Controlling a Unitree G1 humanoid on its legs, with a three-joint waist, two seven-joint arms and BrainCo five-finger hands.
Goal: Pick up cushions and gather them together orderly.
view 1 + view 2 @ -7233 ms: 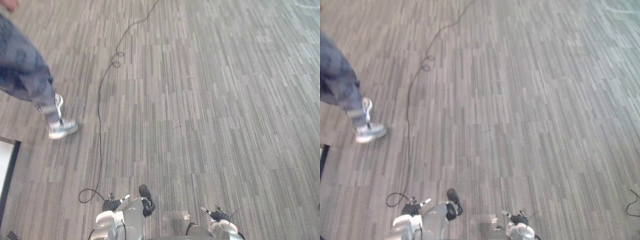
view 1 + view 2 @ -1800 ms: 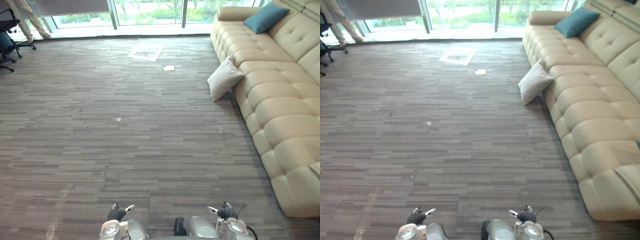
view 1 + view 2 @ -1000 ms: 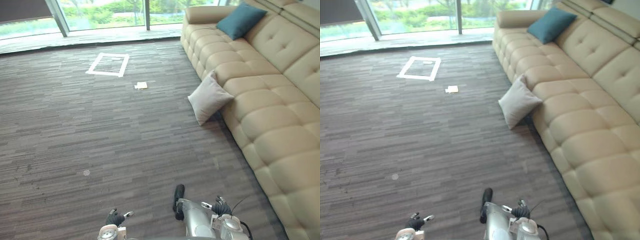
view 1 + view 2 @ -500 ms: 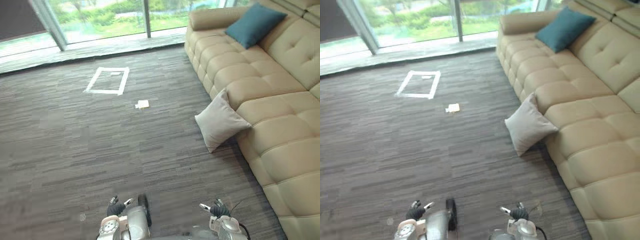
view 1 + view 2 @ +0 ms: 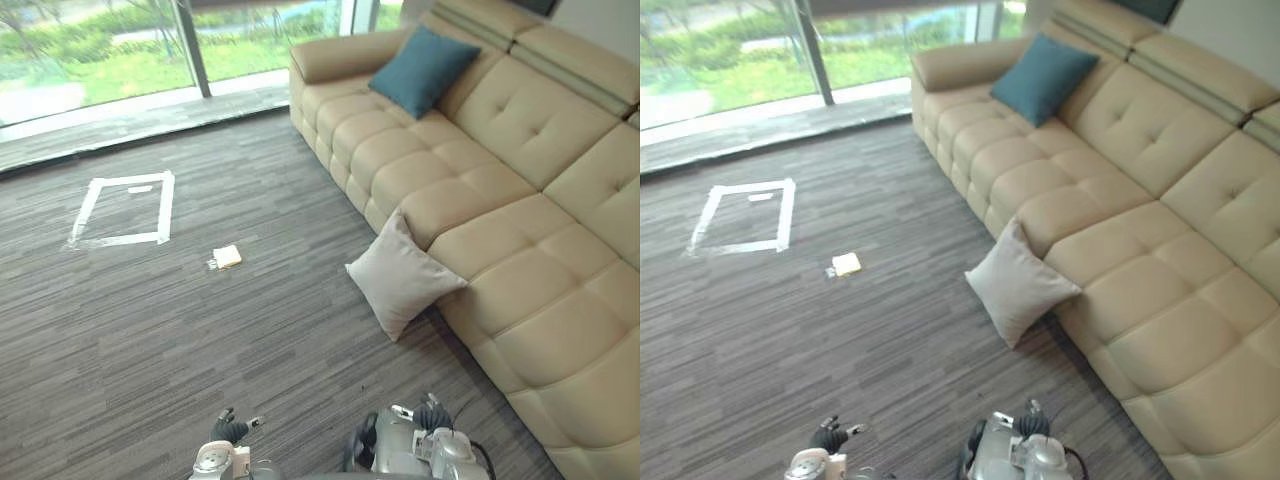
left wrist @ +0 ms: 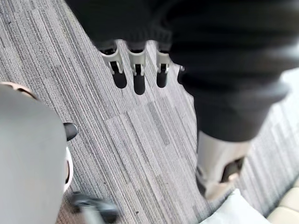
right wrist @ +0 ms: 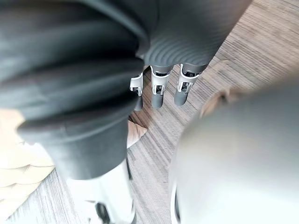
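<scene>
Since the grey cushion (image 5: 400, 280) lies on the carpet (image 5: 200, 340), tilted against the front edge of the sofa (image 5: 520, 250), it looks like the one to fetch; the teal cushion (image 5: 423, 72) leans in the sofa's far corner by the armrest, a likely gathering spot; the left hand (image 5: 232, 431) and right hand (image 5: 432, 414) hang low, fingers straight and empty, the cushion probably beyond reach.
</scene>
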